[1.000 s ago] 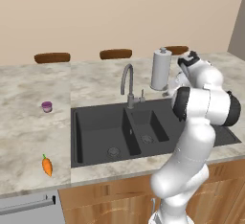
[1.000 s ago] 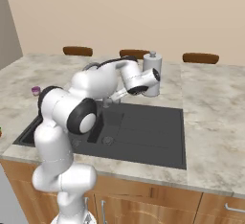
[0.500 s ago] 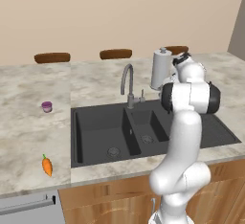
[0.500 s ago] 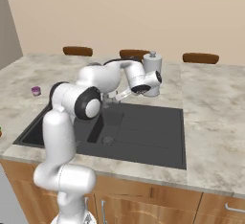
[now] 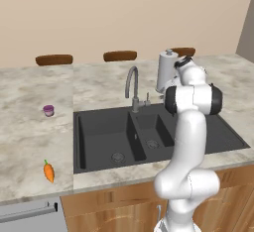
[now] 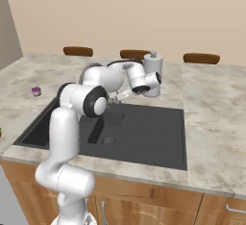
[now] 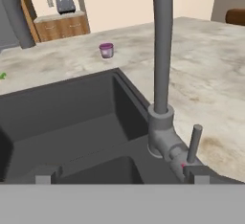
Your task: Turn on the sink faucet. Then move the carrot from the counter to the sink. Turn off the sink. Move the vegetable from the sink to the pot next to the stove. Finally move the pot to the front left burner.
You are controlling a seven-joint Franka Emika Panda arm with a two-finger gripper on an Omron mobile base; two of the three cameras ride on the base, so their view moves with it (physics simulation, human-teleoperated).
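White arm: being held folded forward from the base, elbow raised. Gripper (image 7: 119, 175): being held low and level, jaws spread wide, nothing being gripped between the fingertips (image 7: 44, 175).

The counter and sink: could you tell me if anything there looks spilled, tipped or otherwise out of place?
Nothing stands out. The carrot lies on the counter, the purple cup stands upright, and the sink looks dry.
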